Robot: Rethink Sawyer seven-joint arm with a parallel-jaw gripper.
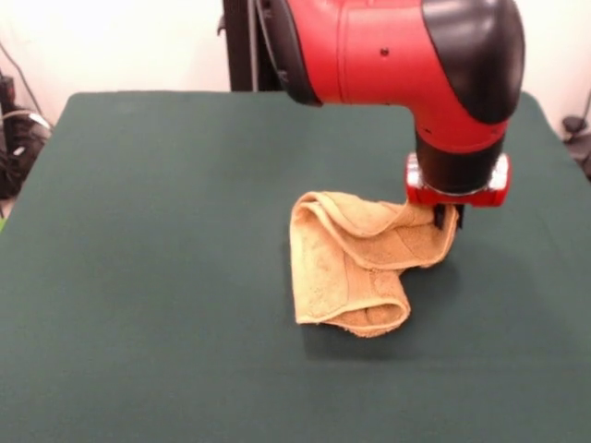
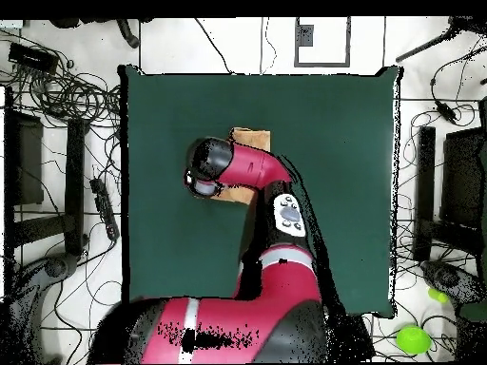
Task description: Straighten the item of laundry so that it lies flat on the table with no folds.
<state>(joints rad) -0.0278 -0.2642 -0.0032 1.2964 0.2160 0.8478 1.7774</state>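
The orange-tan towel (image 1: 355, 268) lies crumpled and folded over itself on the dark green table (image 1: 138, 231), a little right of centre. Its right corner is raised off the cloth and runs up into my gripper (image 1: 448, 219), which is shut on it just below the red wrist ring. One paler band shows along the folded front edge. In the overhead view, only parts of the towel (image 2: 251, 140) show beside the arm's wrist, which hides the gripper.
The red arm (image 2: 271, 204) reaches from the base across the table (image 2: 342, 190). Cables and dark equipment (image 2: 57, 95) lie on the floor around the table. A green ball (image 2: 412, 337) lies on the floor.
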